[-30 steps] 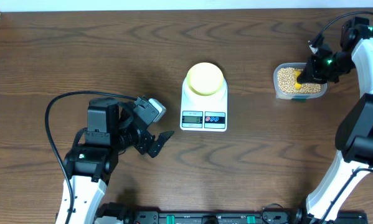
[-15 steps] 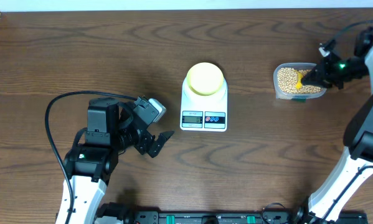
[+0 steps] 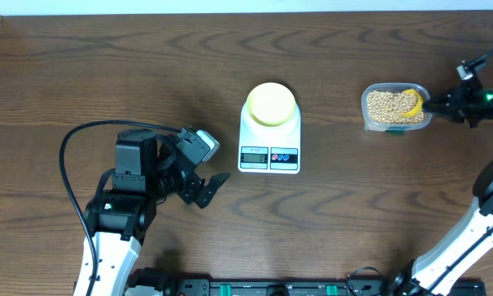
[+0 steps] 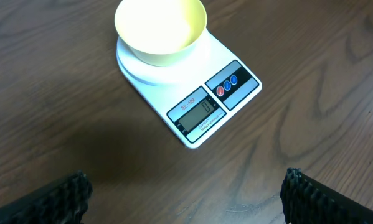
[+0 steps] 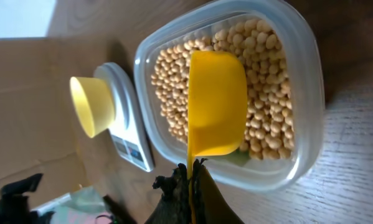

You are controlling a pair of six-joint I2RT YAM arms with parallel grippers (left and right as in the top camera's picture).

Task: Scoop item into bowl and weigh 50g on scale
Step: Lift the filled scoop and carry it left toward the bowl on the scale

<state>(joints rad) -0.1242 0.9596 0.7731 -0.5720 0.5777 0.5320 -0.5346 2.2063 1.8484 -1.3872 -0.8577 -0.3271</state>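
Right claw is clenched on the thin handle of the yellow scoop, gripping it just outside the right end of the tub. Left claw stands spread wide and holds nothing, hovering over bare bench near the scale's front left corner, both fingertips clear of everything. On the bench, the white scale lies at the centre, its display reading what looks like zero. The clear tub sits well apart to the scale's right. The pale yellow bowl rests upright on the scale's platform. The scoop reaches in over the tub's rim, its cup above the right part of the fill; whether it carries anything I cannot tell. The beans lie loose in the tub, covering its floor. Against a second ago, the right arm has drawn back rightward. Then its claw hung over the tub and hid the tub's right side, with the scoop pointing down into the beans. Now the claw is off past the rim, the tub shows nearly whole, and the scoop lies at its right end. Left arm, scale, bowl and tub stand as they did.
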